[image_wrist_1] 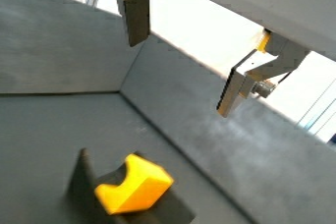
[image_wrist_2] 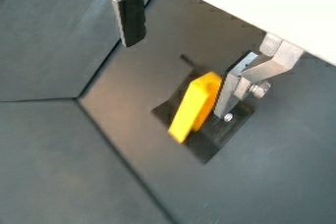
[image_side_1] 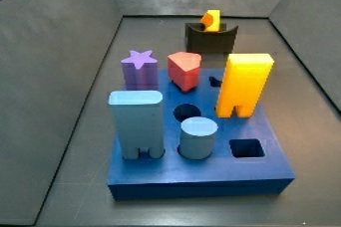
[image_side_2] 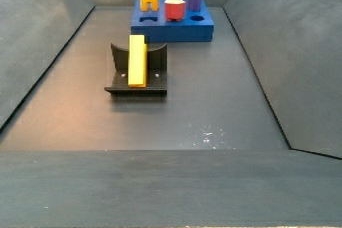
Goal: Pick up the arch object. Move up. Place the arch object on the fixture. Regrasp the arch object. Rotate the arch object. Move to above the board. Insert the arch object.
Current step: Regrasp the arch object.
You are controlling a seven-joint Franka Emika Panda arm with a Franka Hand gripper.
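Observation:
The arch object, a slim orange-yellow block, rests on the dark fixture. In a side view it stands up out of the fixture's scooped top as a small notched piece. My gripper is open and holds nothing; it shows only in the wrist views. Both wrist views show the arch object apart from the fingers, on the fixture. The blue board lies beyond the fixture.
On the board stand a big yellow block, a light blue arch block, a purple star piece, a red piece and a blue cylinder. Grey sloping walls enclose the floor.

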